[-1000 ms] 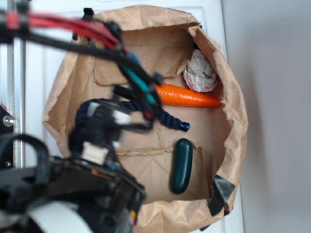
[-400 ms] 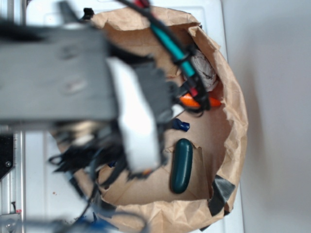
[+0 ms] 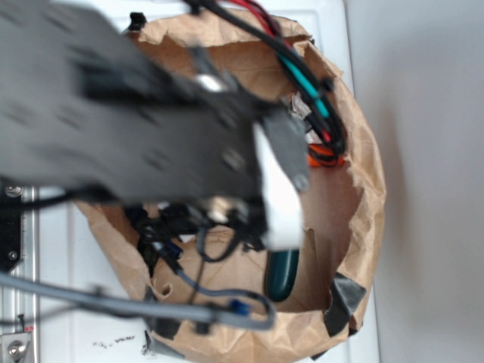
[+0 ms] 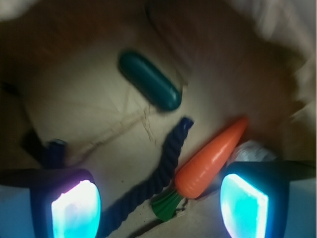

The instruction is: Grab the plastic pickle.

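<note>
My end effector [image 4: 159,203] hangs spread and empty above the rope [image 4: 153,178] and carrot [image 4: 210,158], so the pickle [image 4: 148,79], lying untouched farther along the bag [image 3: 363,189] floor, remains to be reached and grabbed.

Robot lab bench, white tabletop [image 3: 355,30], metal rail [image 3: 29,227] (arm mount), paper bag [image 3: 363,189]

The arm [image 3: 151,144] reaches across the exterior view from the left as a broad, blurred dark mass, trailing loose cables [image 3: 302,83] above and below it. In the wrist view the gripper [image 4: 158,206] points downward with its jaws spread wide apart. Both fingers [image 4: 74,208] glow cyan at the bottom corners, and nothing sits between them.
</note>
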### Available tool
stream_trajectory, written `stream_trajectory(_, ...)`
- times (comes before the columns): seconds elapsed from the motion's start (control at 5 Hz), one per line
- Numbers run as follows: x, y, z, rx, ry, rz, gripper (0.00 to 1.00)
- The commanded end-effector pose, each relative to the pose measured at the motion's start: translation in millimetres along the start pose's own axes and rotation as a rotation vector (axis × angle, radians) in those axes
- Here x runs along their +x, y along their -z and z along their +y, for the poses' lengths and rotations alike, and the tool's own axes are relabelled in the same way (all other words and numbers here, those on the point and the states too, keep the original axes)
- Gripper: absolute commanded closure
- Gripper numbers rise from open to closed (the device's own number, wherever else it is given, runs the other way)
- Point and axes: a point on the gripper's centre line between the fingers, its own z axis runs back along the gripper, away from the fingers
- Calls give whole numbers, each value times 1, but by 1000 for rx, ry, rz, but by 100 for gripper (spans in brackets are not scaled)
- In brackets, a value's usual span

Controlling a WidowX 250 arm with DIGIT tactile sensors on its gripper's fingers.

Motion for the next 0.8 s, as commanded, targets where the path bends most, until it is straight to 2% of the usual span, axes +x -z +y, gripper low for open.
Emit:
stream_trajectory(0.0, 44, 26, -22, 12, 103, -36, 0)
stream_trajectory(0.2, 60, 29, -26, 6, 134, -72, 0)
stream_trajectory(0.6, 71, 41, -7, 39, 223, -187, 0)
